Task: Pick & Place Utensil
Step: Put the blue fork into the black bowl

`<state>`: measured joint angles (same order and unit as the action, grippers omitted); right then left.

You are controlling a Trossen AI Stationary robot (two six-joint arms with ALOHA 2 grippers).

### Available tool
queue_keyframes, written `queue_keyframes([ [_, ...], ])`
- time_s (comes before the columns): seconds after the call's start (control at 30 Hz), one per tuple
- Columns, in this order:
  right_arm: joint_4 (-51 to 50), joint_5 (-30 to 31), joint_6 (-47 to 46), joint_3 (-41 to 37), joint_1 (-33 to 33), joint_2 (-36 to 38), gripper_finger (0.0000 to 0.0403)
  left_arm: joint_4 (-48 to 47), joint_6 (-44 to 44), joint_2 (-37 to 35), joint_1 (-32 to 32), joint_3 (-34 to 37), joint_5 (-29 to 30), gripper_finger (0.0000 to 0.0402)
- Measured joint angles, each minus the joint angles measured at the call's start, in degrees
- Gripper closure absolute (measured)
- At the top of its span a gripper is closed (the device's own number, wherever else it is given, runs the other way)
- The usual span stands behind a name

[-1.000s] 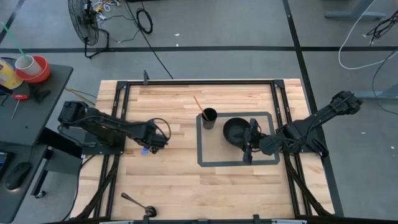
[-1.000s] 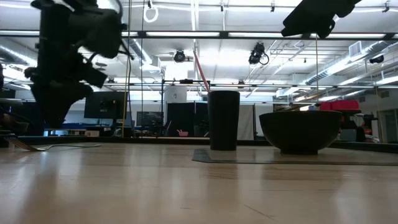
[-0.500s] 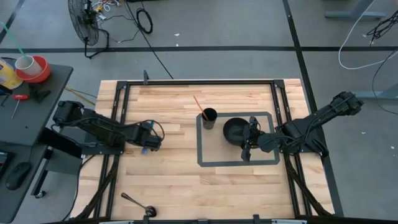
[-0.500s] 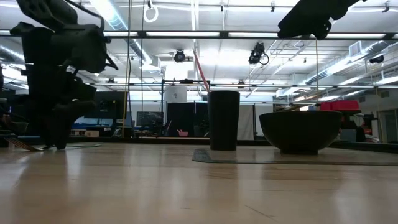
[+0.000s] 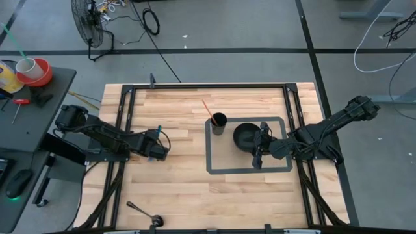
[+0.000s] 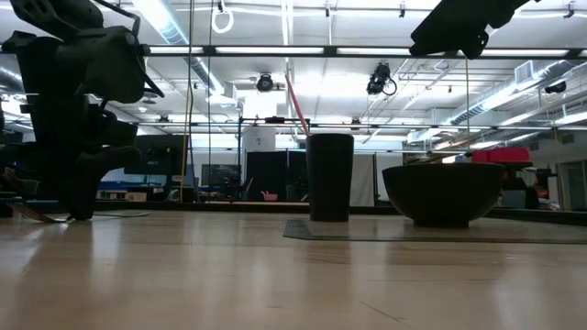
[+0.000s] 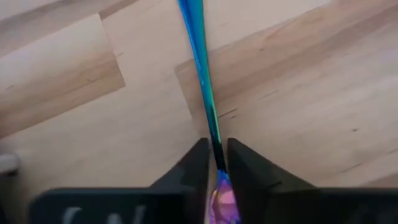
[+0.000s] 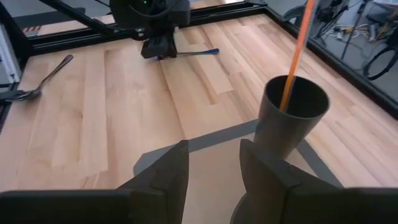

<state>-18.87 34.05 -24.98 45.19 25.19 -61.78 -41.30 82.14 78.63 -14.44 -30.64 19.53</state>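
The left arm reaches in low from the left edge of the tabletop, its gripper down at the surface with the two fingers drawn close together. The right arm stretches in from the right, its gripper held right of centre, fingers spread apart.

The left hand is set low over the left part of the bench, its fingers closed around a utensil that lies on the boards. A cup and a bowl are placed side by side inside a taped rectangle right of centre, the cup to the left. A stick is held in the cup. The right hand is held high above the bowl. A spoon is laid at the near left edge.
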Motion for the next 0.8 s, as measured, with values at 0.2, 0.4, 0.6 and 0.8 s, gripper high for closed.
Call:
queue_keyframes([
  [0.2,0.0,-0.1,0.0,0.0,0.0,0.0,0.0259,-0.3,-2.7,-0.1,-1.4,0.0,1.2,0.0390],
  [0.4,2.9,0.9,0.0,0.0,0.0,0.0,0.0259,-0.8,-7.4,-3.9,-4.0,-1.7,3.4,0.0372],
  [0.6,15.5,0.7,1.9,0.0,-0.9,-2.0,0.0259,1.3,-20.8,-6.4,-8.5,-6.5,22.9,0.0393],
  [0.8,23.2,-2.6,-3.4,0.0,-4.6,-8.3,0.0259,9.4,-40.1,-5.8,-12.4,-7.6,32.0,0.0381],
])
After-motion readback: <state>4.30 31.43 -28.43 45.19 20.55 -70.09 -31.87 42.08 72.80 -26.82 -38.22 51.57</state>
